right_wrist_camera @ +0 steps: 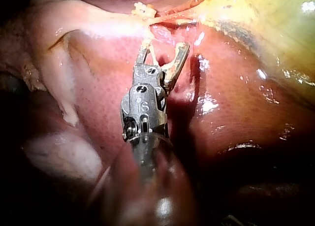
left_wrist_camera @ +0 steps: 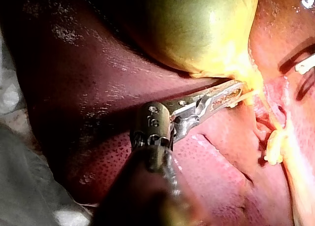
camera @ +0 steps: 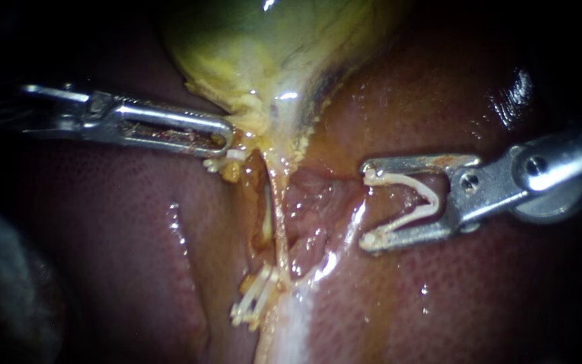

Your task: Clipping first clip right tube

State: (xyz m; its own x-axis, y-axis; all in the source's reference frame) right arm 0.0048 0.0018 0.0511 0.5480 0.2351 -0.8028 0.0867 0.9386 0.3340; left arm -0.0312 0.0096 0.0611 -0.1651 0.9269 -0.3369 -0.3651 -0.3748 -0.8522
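Endoscope view: right instrument [camera: 366, 204], open clip [camera: 399, 178].

This is looking like a surgical bench. A wet liver [camera: 136, 222] and a yellow-green gallbladder [camera: 264, 40] are lying in a pool of light, with darkness around them. The steel left instrument [camera: 229, 138] is gripping the gallbladder's neck, and the right instrument [camera: 365, 203] is holding a white clip [camera: 402, 179] in its jaws. Other clips [camera: 254, 303] are sitting on a tube [camera: 279, 222]. Grey cloth [left_wrist_camera: 24, 177] is lying beside the liver.
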